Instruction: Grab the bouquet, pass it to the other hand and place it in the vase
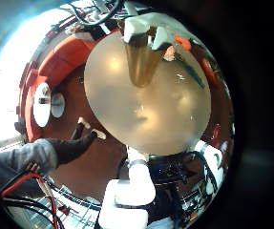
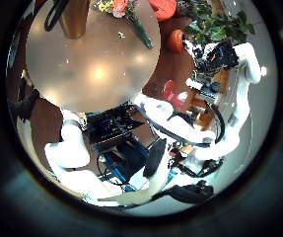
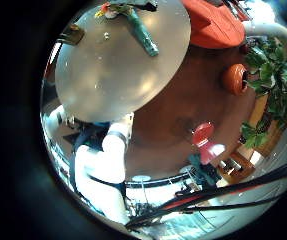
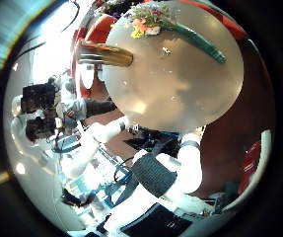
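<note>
- You are looking down at a round, glossy worktop [image 4: 171,94] that is reflecting the ceiling lights; chairs and potted plants are standing on the floor around it.
- The bouquet [image 4: 171,28] is lying flat on the worktop close to its edge, and nothing is holding it. Its flower heads are pointing towards the vase and its wrapped stems are trailing away along the rim.
- The vase [image 4: 106,55] is standing near the same edge of the worktop, just beside the flower end of the bouquet. You cannot tell whether the two are touching.
- From the left palm you are seeing the vase [image 1: 141,59] narrowing towards its foot, with the bouquet [image 1: 184,65] beside it.
- Both palms are taking in the whole worktop, so neither robot hand is close to the bouquet or the vase.
- The left robot hand is showing two of its fingertips clearly, and they are apart.
- The right robot hand is showing none of its fingers clearly: you cannot tell the state of its fingers.
</note>
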Controlling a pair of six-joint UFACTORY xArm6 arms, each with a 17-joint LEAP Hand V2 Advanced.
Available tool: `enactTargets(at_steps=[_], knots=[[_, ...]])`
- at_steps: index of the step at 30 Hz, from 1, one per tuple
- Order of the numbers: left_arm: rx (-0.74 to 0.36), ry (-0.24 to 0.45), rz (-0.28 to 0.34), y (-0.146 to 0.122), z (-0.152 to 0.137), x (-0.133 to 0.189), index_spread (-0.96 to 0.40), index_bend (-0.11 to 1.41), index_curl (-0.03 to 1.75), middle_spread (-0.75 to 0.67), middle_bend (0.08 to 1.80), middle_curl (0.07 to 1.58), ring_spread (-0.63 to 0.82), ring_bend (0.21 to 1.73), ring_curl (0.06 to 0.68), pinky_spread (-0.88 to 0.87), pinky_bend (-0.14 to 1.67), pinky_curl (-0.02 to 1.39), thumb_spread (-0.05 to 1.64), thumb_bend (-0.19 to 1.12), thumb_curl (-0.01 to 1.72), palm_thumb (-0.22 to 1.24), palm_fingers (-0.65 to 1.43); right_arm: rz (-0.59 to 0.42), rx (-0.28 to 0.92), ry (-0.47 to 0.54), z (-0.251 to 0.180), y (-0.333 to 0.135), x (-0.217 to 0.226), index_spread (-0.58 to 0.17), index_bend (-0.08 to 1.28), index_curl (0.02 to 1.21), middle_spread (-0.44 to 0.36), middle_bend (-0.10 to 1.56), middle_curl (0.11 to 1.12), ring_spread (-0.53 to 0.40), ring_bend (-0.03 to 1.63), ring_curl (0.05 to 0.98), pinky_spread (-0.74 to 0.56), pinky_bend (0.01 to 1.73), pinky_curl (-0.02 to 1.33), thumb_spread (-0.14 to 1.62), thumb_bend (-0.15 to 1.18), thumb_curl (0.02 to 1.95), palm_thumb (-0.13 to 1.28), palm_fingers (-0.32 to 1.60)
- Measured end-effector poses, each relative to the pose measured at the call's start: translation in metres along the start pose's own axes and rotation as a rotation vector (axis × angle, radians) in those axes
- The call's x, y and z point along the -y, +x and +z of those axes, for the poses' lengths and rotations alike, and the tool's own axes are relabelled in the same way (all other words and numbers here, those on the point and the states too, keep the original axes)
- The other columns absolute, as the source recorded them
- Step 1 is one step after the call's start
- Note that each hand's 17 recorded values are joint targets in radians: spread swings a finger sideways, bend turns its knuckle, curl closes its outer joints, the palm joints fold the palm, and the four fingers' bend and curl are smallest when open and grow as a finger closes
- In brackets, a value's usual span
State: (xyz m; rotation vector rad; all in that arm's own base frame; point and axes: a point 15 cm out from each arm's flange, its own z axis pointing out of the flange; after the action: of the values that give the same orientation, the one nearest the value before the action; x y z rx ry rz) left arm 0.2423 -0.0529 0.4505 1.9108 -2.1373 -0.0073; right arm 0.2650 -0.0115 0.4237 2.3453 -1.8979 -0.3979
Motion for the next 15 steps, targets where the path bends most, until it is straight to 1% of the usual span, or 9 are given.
enactTargets(at_steps=[5,10,15], knots=[[-0.017,0.014,-0.018,-0.001,-0.003,0.001,0.07,0.15,0.28,0.43,0.22,0.34,0.56,0.56,0.223,0.54,0.27,0.32,1.05,-0.02,0.28,0.09,0.03,0.028,-0.004,0.008,-0.002,0.014,-0.006,-0.337,0.17,0.28,0.073,0.19,0.32,0.205,0.38,0.268,0.41,0.46,0.31,1.2,-0.02,0.27,0.38,0.07],[-0.03,0.025,-0.044,-0.006,-0.006,-0.001,0.07,0.15,0.28,0.43,0.22,0.34,0.56,0.56,0.222,0.54,0.27,0.32,1.06,-0.02,0.28,0.1,0.03,0.029,-0.006,-0.003,0.0,0.023,-0.007,-0.333,0.17,0.29,0.075,0.19,0.32,0.205,0.37,0.265,0.41,0.45,0.31,1.21,-0.02,0.27,0.38,0.09],[-0.027,0.012,-0.035,-0.004,-0.005,0.0,0.07,0.16,0.28,0.43,0.22,0.34,0.56,0.56,0.22,0.54,0.26,0.32,1.06,-0.02,0.28,0.11,0.04,0.029,0.006,-0.008,0.002,0.025,-0.004,-0.331,0.16,0.29,0.069,0.2,0.32,0.198,0.38,0.265,0.41,0.44,0.3,1.21,-0.02,0.27,0.39,0.11]])
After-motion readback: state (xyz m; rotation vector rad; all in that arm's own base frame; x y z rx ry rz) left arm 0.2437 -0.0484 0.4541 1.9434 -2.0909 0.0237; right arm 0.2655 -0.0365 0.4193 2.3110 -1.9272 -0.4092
